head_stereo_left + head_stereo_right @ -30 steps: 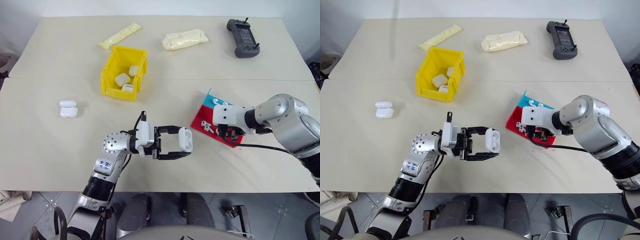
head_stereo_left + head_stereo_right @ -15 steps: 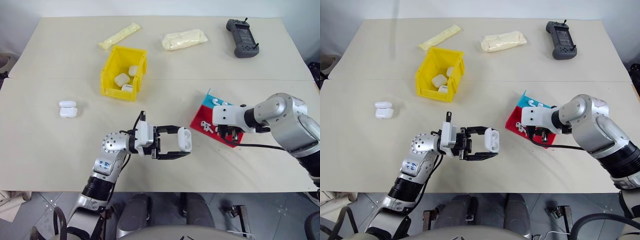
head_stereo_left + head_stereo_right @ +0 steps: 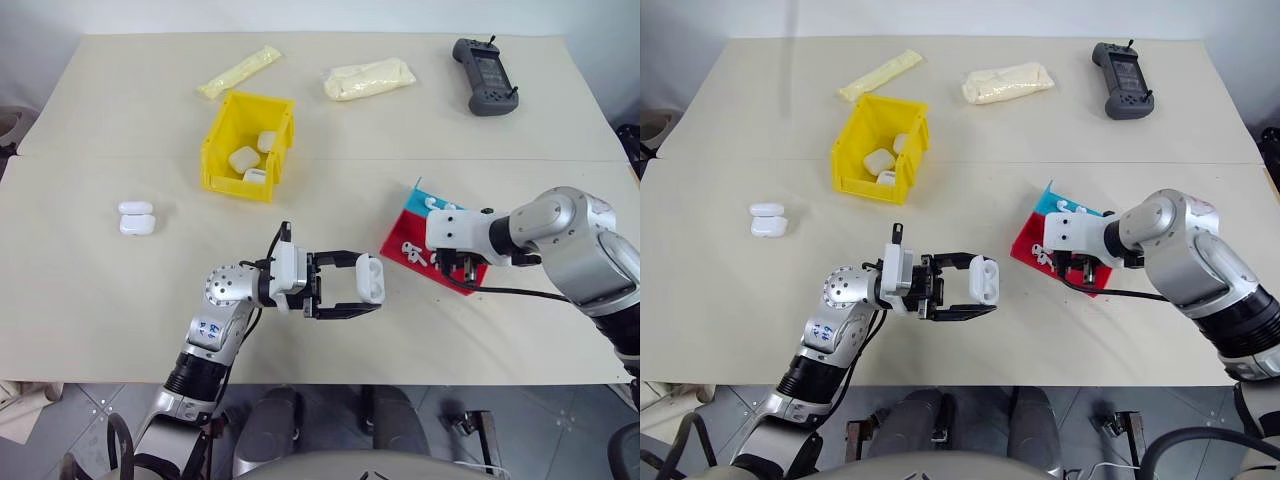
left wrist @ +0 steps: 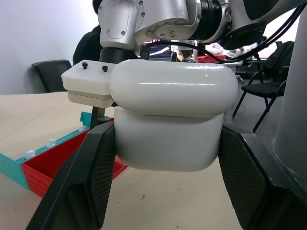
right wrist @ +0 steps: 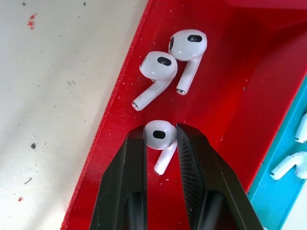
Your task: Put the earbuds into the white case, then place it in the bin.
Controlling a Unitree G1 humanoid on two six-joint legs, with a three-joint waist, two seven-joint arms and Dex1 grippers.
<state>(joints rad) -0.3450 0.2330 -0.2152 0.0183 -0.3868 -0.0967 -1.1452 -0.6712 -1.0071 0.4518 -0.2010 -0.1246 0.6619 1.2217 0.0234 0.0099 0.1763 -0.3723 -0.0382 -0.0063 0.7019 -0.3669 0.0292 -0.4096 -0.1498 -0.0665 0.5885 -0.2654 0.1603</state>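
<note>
White and glossy, the white case (image 3: 370, 279) sits pinched between the two black fingers of the left gripper (image 3: 362, 287) at lower centre of the head views, held clear of the beige table (image 3: 100, 300); the left wrist view shows its lid seam and both pads pressed flat to its sides. At centre right the right gripper (image 5: 160, 143) points down into the red part of the red and blue tray (image 3: 400, 240), its fingers drawn narrow around the bulb of one of the earbuds (image 5: 160, 135), which still lies on the tray floor with its stem between the fingertips. Two more earbuds (image 5: 168, 67) lie just beyond it on the red, touching each other, and others rest in the blue section at the frame's right edge. The bin (image 3: 222, 130), bright yellow, stands in the upper left centre, well apart from both grippers, with three white cases inside. One further case lies open at far left.
</note>
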